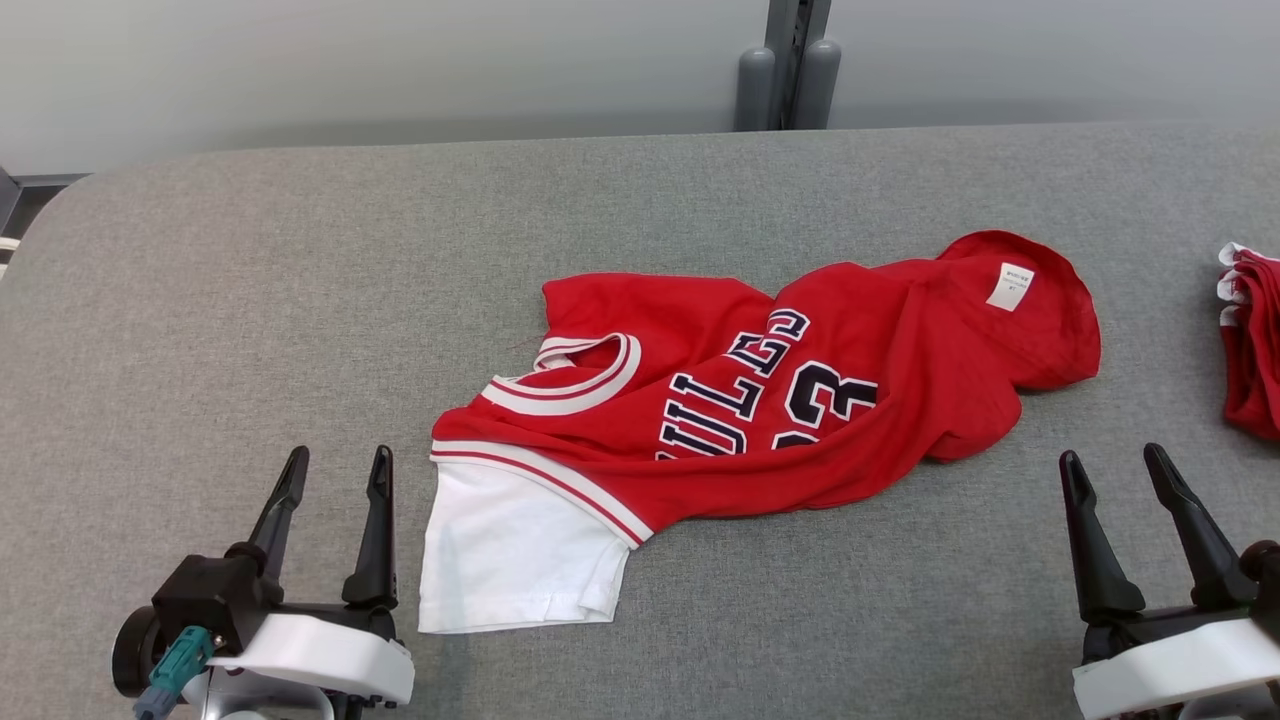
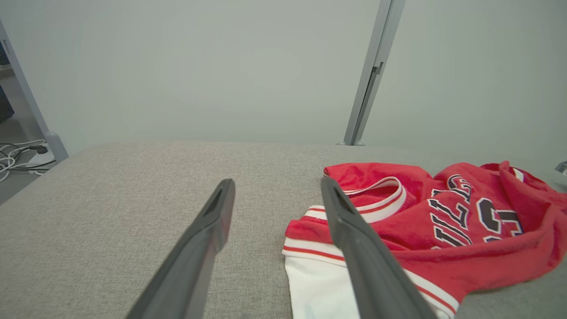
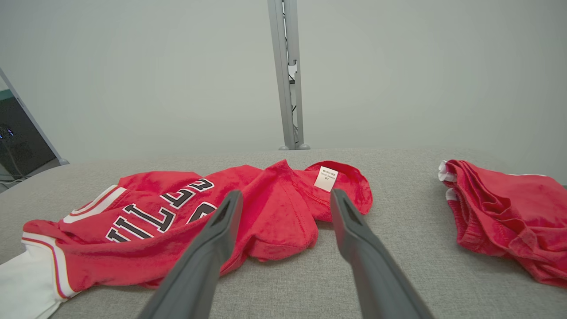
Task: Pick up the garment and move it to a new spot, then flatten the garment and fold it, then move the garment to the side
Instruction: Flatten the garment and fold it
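Note:
The garment [image 1: 760, 400] is a red jersey with dark lettering, a white-trimmed collar and a white sleeve, lying crumpled in the middle of the grey table [image 1: 300, 250]. Its hem is flipped over at the right, showing a white label. My left gripper [image 1: 335, 470] stands open at the lower left, just left of the white sleeve and apart from it. My right gripper [image 1: 1115, 465] stands open at the lower right, a short way right of the cloth. The jersey [image 2: 443, 230] lies to the right of my left fingers [image 2: 274, 190]. It [image 3: 177, 217] spreads left of the right gripper [image 3: 285, 197].
A second pile of red cloth [image 1: 1250, 340] lies at the table's right edge, also in the right wrist view [image 3: 500, 212]. A grey post [image 1: 790, 60] stands behind the table against a pale wall. Cables [image 2: 17, 155] lie on the floor at far left.

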### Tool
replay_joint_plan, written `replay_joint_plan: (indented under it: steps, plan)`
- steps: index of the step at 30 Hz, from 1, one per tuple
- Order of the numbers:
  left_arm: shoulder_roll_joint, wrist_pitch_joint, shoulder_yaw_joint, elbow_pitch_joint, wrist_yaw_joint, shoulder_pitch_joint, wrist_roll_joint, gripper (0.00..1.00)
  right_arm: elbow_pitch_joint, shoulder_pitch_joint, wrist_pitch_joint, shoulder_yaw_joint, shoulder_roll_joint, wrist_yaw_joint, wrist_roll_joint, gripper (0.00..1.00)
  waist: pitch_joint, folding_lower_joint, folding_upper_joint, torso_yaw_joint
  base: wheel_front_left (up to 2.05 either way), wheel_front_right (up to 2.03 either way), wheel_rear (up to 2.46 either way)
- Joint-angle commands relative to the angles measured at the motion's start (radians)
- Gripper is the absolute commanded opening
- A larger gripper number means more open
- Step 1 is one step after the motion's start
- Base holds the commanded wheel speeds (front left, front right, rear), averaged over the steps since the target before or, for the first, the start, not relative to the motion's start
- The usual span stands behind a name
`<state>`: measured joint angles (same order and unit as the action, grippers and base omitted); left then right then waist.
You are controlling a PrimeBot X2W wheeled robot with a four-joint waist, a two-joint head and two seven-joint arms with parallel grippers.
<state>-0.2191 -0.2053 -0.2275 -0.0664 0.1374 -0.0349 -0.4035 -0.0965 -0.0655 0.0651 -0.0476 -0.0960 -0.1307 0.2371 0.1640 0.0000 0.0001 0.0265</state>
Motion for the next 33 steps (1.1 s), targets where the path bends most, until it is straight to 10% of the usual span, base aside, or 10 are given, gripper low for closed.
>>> replay_joint_plan:
  steps: [1, 25, 26, 27, 28, 33]
  plan:
    - [-0.007, 0.002, 0.0, 0.004, 0.004, 0.006, -0.004, 1.0, -0.007, -0.005, -0.001, -0.003, -0.001, 0.0, -0.005, 1.0, 0.0, 0.0, -0.0001, 0.001, 0.0, 0.0, 0.0]
    - [0.065, 0.132, -0.109, -0.251, -0.092, 0.026, -0.11, 1.0, -0.017, 0.031, -0.006, 0.008, -0.013, 0.0, 0.003, 1.0, 0.065, 0.0, -0.0001, 0.007, 0.0, 0.0, 0.0]
    - [0.069, 0.133, -0.112, -0.261, -0.098, 0.022, -0.117, 0.82, -0.015, 0.031, -0.005, 0.008, -0.014, 0.0, 0.005, 1.0, 0.067, 0.0, -0.0001, 0.007, 0.0, 0.0, 0.0]
    - [0.07, 0.129, -0.113, -0.268, -0.103, 0.018, -0.117, 0.21, -0.01, 0.031, -0.006, 0.005, -0.015, 0.0, 0.006, 1.0, 0.068, 0.0, -0.0001, 0.006, 0.0, 0.0, 0.0]
    - [0.071, 0.126, -0.114, -0.275, -0.108, 0.014, -0.119, 0.0, -0.005, 0.031, -0.006, 0.001, -0.018, 0.0, 0.009, 1.0, 0.069, 0.0, -0.0001, 0.006, 0.0, 0.0, 0.0]
    - [0.054, 0.105, -0.1, -0.295, -0.101, -0.014, -0.115, 0.0, 0.066, 0.024, 0.002, -0.037, -0.037, 0.0, 0.031, 1.0, 0.084, 0.0, -0.0001, 0.009, 0.0, 0.0, 0.0]
